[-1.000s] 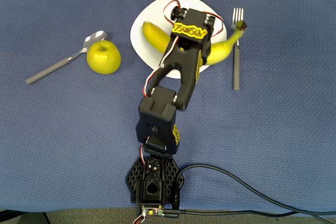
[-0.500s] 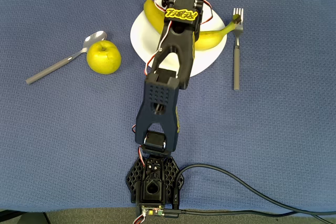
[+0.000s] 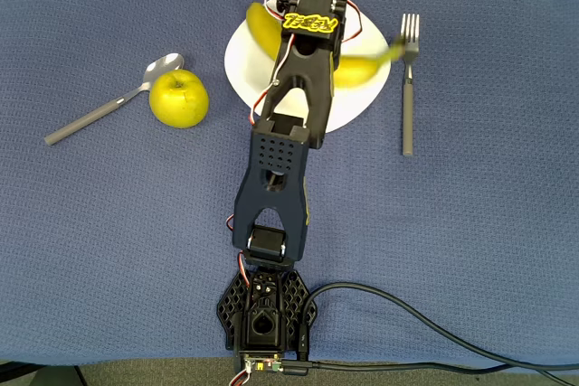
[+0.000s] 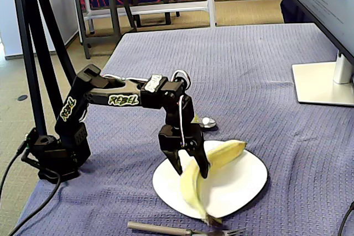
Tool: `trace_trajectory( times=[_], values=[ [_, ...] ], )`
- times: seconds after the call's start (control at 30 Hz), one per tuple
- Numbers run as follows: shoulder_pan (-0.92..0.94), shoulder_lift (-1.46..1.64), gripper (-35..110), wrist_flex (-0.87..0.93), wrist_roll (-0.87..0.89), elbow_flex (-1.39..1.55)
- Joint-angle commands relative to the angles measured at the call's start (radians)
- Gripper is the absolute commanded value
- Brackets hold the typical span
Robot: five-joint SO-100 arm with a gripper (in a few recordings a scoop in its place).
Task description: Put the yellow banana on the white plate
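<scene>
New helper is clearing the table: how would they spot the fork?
Find the white plate under the arm in the overhead view. The fork lies on the blue cloth just right of it, tines pointing away from the robot's base, unlike the spoon by the apple.

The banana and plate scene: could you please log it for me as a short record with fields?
gripper: fingers on either side of the yellow banana's middle
yellow banana: over the white plate, stem end near the fork; whether it rests on the plate cannot be told
fork: on the cloth beside the plate
apple: left of the plate in the overhead view, spoon against it
surface: blue cloth
</scene>
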Motion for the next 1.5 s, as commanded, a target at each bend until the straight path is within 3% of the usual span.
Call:
trace_trajectory(
  times=[0.0,0.57,0.9,1.13,1.27,1.47],
  values=[
    [0.025,0.002,20,-0.029,-0.008,-0.015],
    [-0.028,0.221,17,0.048,0.012,0.129],
    [-0.011,0.267,25,0.04,-0.029,0.095],
    [-0.008,0.387,2,0.077,-0.038,0.126],
    [-0.009,0.534,0,0.069,-0.091,0.265],
    [0.006,0.873,0,-0.069,-0.186,0.701]
  ],
)
